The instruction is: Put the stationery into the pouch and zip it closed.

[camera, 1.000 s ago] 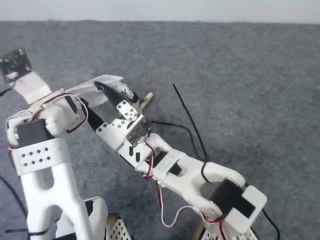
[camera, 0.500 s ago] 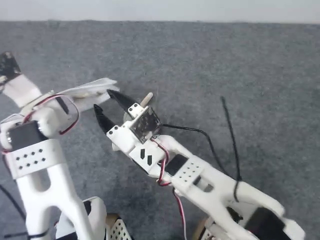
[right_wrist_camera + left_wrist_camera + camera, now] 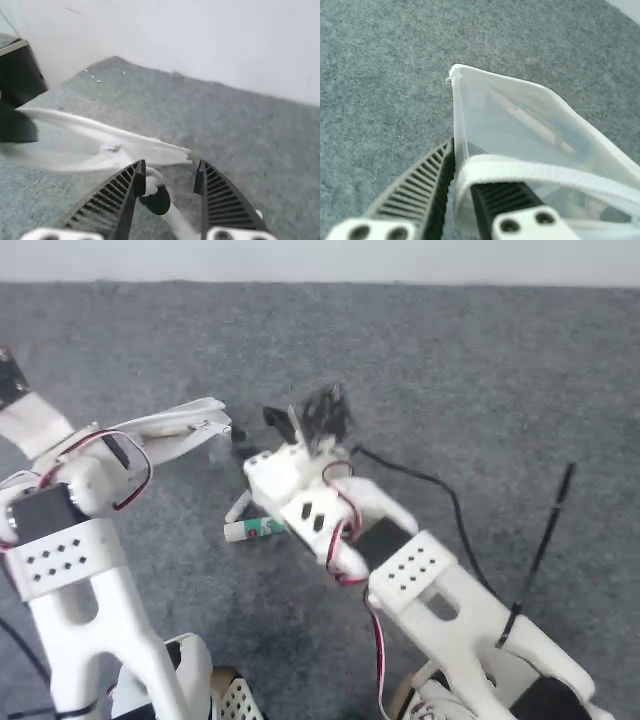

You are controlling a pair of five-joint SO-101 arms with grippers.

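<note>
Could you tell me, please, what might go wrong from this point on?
1. A green-labelled stick lies outside the pouch; zipping now would leave it behind.
2. The left gripper clamps the pouch by one edge only, so a pull on the zip might tug it loose.
3. The right gripper is open at the pouch's end and may miss the zip.

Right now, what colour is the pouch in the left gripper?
The pouch is translucent white mesh with a white zipper band; clearest in the left wrist view.
</note>
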